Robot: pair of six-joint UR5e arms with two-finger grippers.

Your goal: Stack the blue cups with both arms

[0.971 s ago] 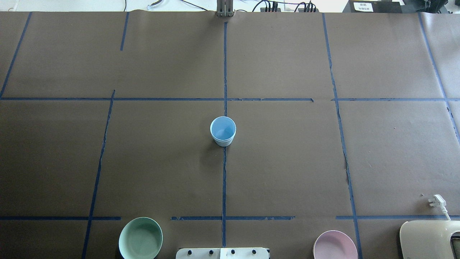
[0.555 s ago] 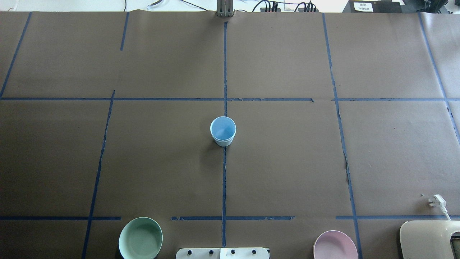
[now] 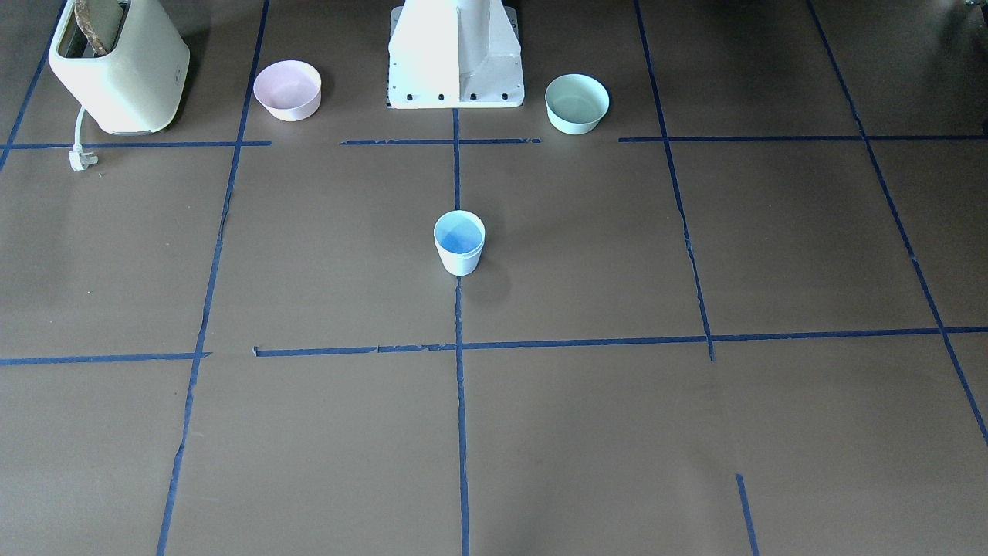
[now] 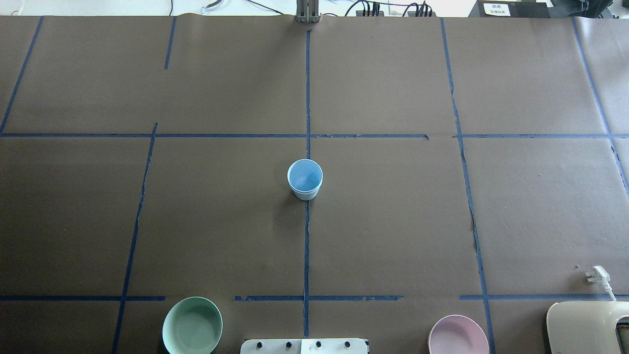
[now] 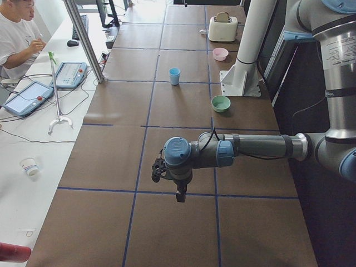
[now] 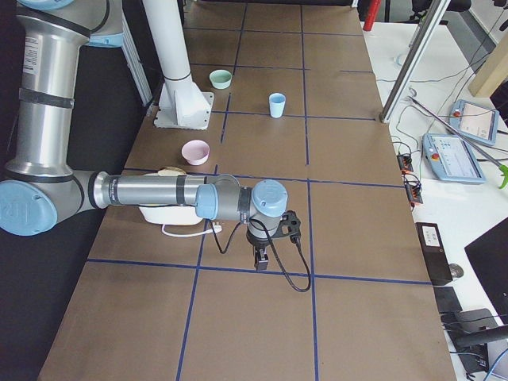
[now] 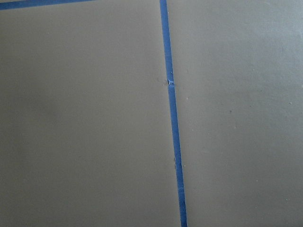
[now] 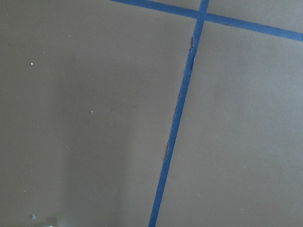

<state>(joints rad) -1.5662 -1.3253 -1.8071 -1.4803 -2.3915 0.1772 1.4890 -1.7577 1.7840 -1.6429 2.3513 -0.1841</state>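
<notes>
One pale blue cup stands upright on the centre tape line; it also shows in the front view, the left side view and the right side view. I see a single cup shape; whether a second one is nested in it I cannot tell. My left gripper hangs over the table's left end, far from the cup, seen only in the left side view. My right gripper hangs over the right end, seen only in the right side view. Whether either is open or shut I cannot tell. Both wrist views show only brown paper and blue tape.
A mint-green bowl and a pale pink bowl flank the white pedestal base. A cream toaster with a loose white plug stands at the robot's right. An operator sits beyond the table.
</notes>
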